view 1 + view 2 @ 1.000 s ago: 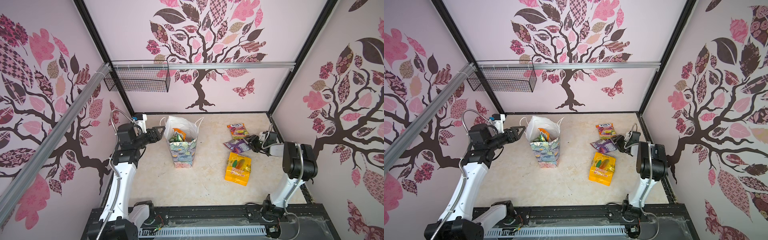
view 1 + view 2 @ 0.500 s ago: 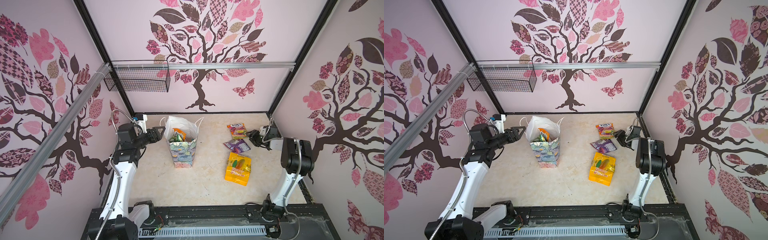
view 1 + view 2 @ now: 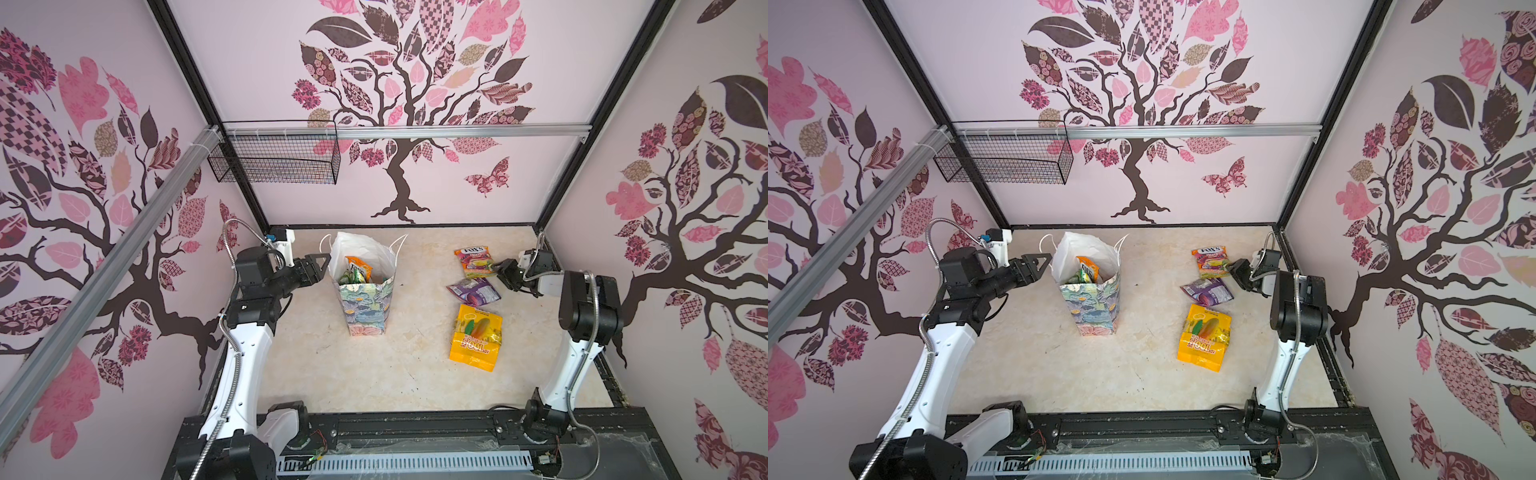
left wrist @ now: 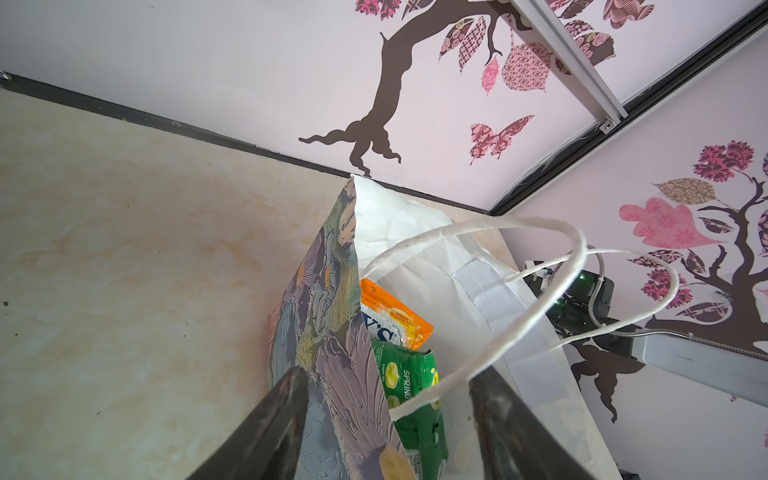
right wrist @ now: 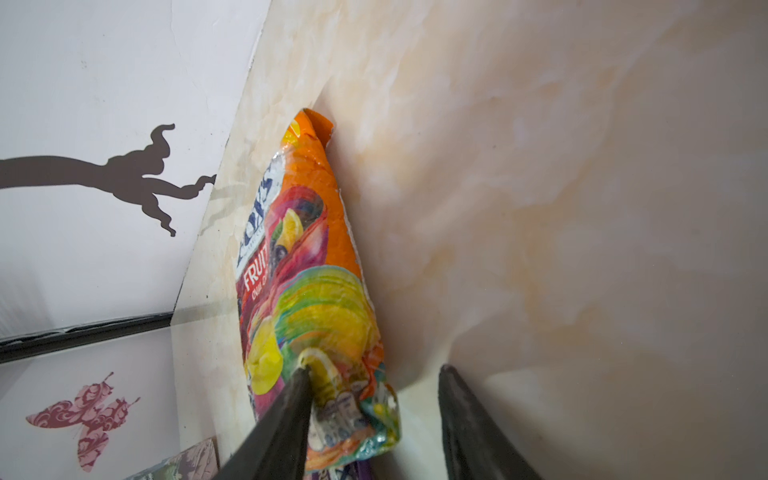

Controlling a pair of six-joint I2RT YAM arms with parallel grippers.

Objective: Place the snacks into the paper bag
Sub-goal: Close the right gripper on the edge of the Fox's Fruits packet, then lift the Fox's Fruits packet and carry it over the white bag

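Lying outside one paper bag (image 3: 365, 309): three snacks (image 3: 476, 338) (two visible inside).

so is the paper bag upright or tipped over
Upright: the paper bag stands on its base, mouth open upward, with snack packets visible inside.

Front of the worktop (image 3: 374, 386) is bare: wide lane between both arms, plus a clear strip between the paper bag (image 3: 365, 309) and the loose packets. The bag's mouth is open upward, and packets inside sit below the near rim, but a cord handle (image 4: 498, 345) loops across between the spread fingers of the left claw (image 4: 388, 374). Right side is tight: the orange packet (image 3: 475, 262), purple packet (image 3: 473, 291) and yellow packet (image 3: 476, 337) lie in a row near the wall, and the right claw (image 5: 376, 370) sits astride the orange one's edge.
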